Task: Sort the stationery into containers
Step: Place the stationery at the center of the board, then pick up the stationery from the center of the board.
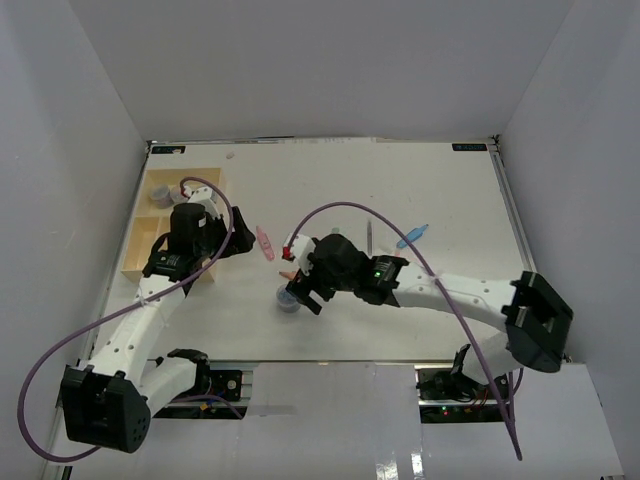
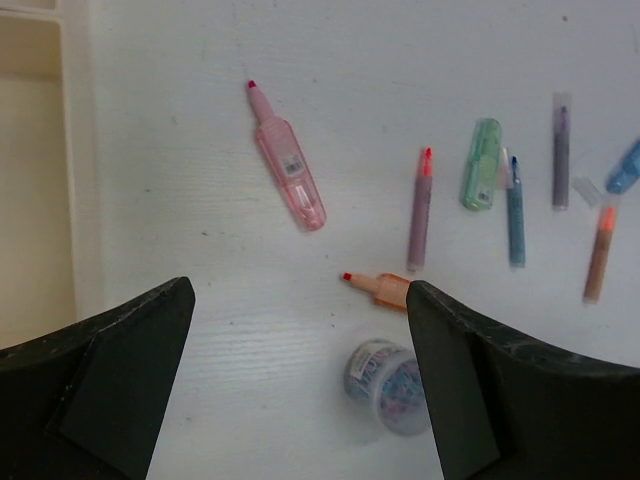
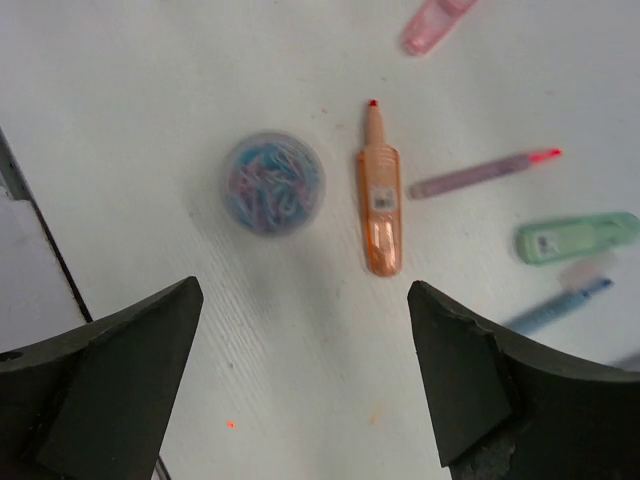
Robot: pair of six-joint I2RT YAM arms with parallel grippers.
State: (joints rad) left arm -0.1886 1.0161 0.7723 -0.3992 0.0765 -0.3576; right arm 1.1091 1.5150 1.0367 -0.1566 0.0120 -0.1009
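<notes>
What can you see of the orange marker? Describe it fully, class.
The orange marker is short and stubby, of see-through orange plastic, with a narrower neck, a small red tip and a white printed label on its barrel. No cap covers the tip. It lies flat on the white table, beside the round pot but apart from it. Nothing grips it.

— Bright in here, isn't it? Soft, even light, and the white counter [image 1: 420, 200] shows hardly any shadow.
— No glare either. The right wrist view is smeared, though: the round pot [image 3: 272, 183] and the orange marker [image 3: 380, 200] look soft-edged. The left wrist view is crisper.
</notes>
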